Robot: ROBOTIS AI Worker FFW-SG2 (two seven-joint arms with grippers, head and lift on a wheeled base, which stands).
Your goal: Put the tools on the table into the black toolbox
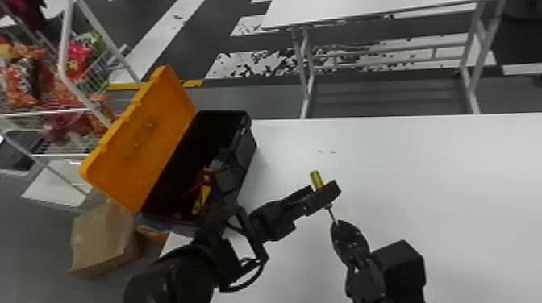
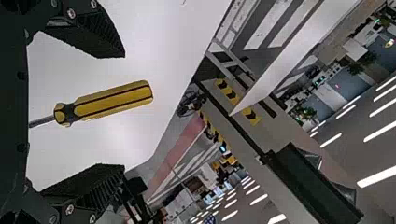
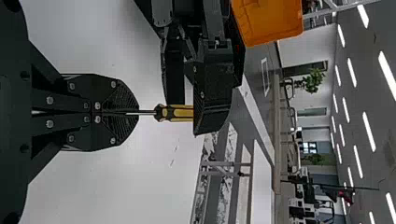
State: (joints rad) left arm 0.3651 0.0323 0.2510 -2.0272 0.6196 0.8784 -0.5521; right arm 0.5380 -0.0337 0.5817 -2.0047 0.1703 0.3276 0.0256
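Left gripper [image 1: 321,187]: 2 black fingers, spread wide apart. 1 screwdriver [image 2: 114,100], yellow handle with black stripes, sits between them, touching neither finger; metal shaft directed toward the right gripper. White table [image 2: 159,46] behind. Lit ceiling lights [image 2: 379,176] beyond.

The screwdriver [image 2: 113,100], yellow-handled with black stripes, points straight out from the right claw [image 1: 336,224], its slim metal shaft pinched there. Its handle sits between the left claw's [image 1: 324,187] spread fingers. Left of that claw, the black toolbox [image 1: 244,151] stands open, orange lid [image 1: 149,133] tipped back, red and yellow tools [image 1: 202,199] inside.
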